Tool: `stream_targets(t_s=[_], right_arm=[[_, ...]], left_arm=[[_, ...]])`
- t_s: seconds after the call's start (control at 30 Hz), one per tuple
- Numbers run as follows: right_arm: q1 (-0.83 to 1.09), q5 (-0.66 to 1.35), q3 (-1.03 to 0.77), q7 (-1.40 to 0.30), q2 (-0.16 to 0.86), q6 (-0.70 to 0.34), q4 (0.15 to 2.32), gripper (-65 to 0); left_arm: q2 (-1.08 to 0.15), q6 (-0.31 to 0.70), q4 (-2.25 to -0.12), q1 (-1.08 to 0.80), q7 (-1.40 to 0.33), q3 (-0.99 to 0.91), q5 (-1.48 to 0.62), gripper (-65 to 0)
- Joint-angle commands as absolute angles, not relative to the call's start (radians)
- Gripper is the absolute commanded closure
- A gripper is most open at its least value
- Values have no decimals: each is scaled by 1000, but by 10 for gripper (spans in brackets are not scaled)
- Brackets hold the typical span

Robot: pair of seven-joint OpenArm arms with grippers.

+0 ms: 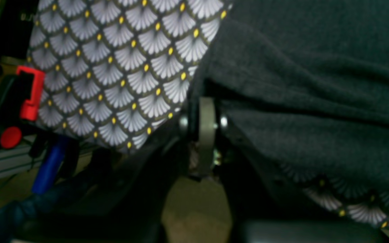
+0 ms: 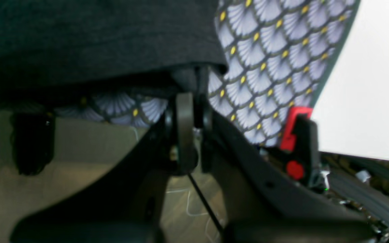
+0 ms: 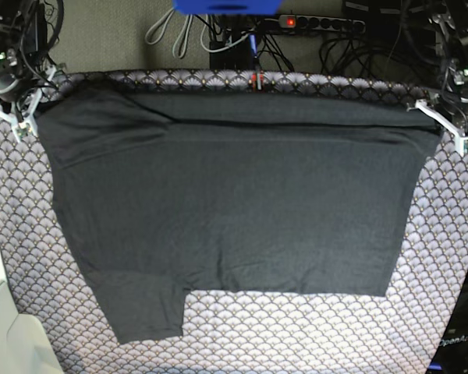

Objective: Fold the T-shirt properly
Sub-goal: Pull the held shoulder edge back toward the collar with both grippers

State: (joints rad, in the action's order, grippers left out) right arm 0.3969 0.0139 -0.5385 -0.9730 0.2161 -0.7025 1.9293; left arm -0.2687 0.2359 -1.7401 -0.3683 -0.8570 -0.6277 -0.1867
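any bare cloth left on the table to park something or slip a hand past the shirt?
Free: scallop-print cloth strip below the T-shirt hem, plus side margins. Crowded: far edge, where the right claw and left claw pinch the shirt's corners.

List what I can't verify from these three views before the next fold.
- Logo on the T-shirt: not visible in any view; only plain dark fabric faces the base camera.
- Left gripper bite: left wrist view is blurred, and the shirt edge covers the fingertips.
- Right gripper bite: fabric drapes over the tips in the right wrist view.
- Patterned cloth: its near edge is cut off by the base frame.
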Motion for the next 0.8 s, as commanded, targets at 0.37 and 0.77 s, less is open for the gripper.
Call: stream_targets(t_s=[0.37, 0.77], right_arm=[[349, 5, -547, -981, 255, -698, 1975, -2], [173, 1, -536, -1013, 262, -698, 1968, -2]], left_arm=[[-320, 226, -1755, -357, -839, -631, -171, -8], [-325, 226, -1650, -220, -840, -628, -170, -8]])
